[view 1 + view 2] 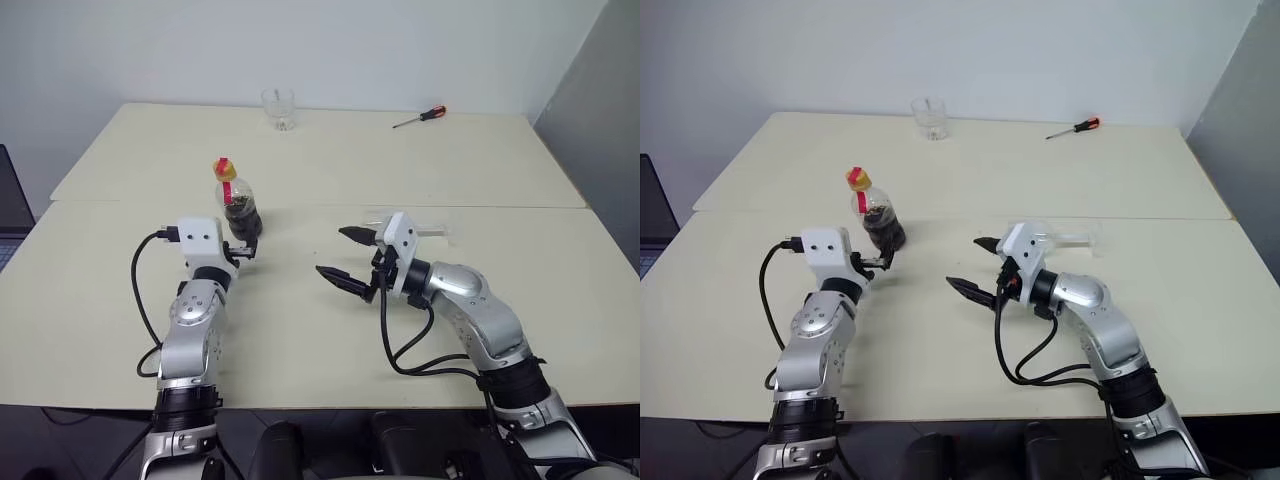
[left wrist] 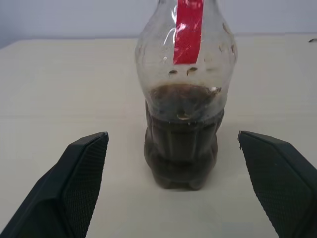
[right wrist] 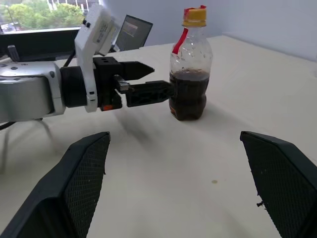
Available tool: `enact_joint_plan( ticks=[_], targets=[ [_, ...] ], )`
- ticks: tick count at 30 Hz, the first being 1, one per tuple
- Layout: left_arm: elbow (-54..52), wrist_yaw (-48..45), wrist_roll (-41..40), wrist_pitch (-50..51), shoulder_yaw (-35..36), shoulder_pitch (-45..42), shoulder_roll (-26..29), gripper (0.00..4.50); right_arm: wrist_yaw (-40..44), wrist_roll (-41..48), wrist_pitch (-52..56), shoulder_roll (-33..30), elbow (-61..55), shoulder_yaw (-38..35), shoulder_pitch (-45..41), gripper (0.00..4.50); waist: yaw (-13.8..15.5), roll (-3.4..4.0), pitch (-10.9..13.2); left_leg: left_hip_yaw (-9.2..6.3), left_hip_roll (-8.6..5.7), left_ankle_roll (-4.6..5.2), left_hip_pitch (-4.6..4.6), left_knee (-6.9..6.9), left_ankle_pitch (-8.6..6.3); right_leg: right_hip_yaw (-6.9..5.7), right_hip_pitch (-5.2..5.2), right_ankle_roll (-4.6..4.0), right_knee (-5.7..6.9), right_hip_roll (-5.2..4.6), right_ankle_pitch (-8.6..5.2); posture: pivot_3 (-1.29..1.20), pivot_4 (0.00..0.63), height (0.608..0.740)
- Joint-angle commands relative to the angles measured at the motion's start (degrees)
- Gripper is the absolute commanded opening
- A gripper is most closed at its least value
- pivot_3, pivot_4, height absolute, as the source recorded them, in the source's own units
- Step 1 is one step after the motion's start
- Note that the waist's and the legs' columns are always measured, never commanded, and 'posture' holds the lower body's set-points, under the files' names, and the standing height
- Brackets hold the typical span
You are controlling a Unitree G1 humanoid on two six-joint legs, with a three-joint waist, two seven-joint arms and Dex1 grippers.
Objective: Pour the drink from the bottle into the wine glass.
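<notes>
Cream tabletop point(image 1: 330, 180) carries the capped bottle point(image 1: 238, 205) of dark drink point(image 2: 181, 153) at ten o'clock; left gripper point(image 1: 243, 251) brackets it wide open, ready to grasp. Right gripper point(image 1: 347, 258), equally wide, waits near centre.

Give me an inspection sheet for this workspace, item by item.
Surface: cream table, seam across.
Job's things: bottle upright, capped, drink about halfway up; wine glass mostly hidden behind right gripper.
Clutter: tumbler and screwdriver at far edge.
Grippers: left gripper jaws open, at the bottle; right gripper jaws open, empty.
Cables: black cables on both arms.
Surroundings: pale wall, laptop.
</notes>
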Motion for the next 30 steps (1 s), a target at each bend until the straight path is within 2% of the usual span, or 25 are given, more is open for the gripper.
enact_joint_plan(
  ticks=[1,12,15,19,23,27,30],
  targets=[
    [2.52,-0.02,0.91,-2.76,-0.04,-2.94,0.85,4.45,1.04,-0.16,-1.79,0.27,-0.31,0.06,-1.36,4.50,0.17,0.00,0.00,0.00,0.00,0.00,-0.01,0.00,0.00,0.00,-0.01,0.00,0.00,0.00,0.00,0.00,0.150,0.740],
    [18.85,-2.64,2.65,-11.83,-1.60,-12.49,2.41,4.45,0.56,-0.64,-2.01,0.54,-0.22,-0.04,-1.64,4.50,0.44,0.00,0.00,0.03,0.00,0.00,-0.01,0.01,0.00,-0.10,-0.01,-0.21,0.01,0.00,0.14,0.00,0.150,0.740],
    [22.45,-3.54,2.90,-13.73,-1.99,-14.64,2.90,3.88,0.17,-0.80,-1.87,0.28,-0.57,-0.43,-1.52,4.50,0.49,0.00,0.00,0.04,0.00,-0.01,-0.01,0.00,0.00,-0.10,-0.02,-0.23,0.00,0.00,0.15,0.00,0.150,0.740],
    [24.17,-3.18,2.85,-13.08,-1.81,-15.61,2.83,2.69,-0.35,-1.09,-1.64,-0.09,-1.09,-1.03,-1.52,4.50,0.52,0.00,0.00,0.03,0.01,-0.01,-0.01,0.00,0.00,-0.12,-0.02,-0.22,0.01,0.00,0.14,0.00,0.150,0.740],
    [24.30,-3.24,3.08,-13.58,-2.09,-15.90,2.99,1.95,-1.13,-0.91,-1.09,-0.58,-1.14,-2.54,-2.78,4.50,0.55,0.00,0.00,0.04,0.01,-0.01,-0.01,0.00,0.01,-0.11,-0.02,-0.22,0.02,0.00,0.14,0.00,0.150,0.740],
    [23.53,-3.46,3.15,-13.14,-2.21,-15.73,3.17,1.80,-1.64,0.01,0.42,-1.22,-1.93,-4.53,-4.55,4.50,0.58,0.00,0.00,0.04,0.01,-0.01,-0.01,0.01,0.01,-0.12,-0.02,-0.23,0.03,0.00,0.15,0.00,0.150,0.740],
    [18.56,-6.39,2.22,-11.40,-3.93,-14.56,2.75,1.80,-4.87,2.87,4.92,-0.91,-3.18,-9.39,-9.72,4.50,0.63,0.00,0.02,0.04,0.01,-0.01,-0.03,0.01,0.01,-0.12,-0.04,-0.24,0.03,0.00,0.16,0.00,0.150,0.740]
  ],
)
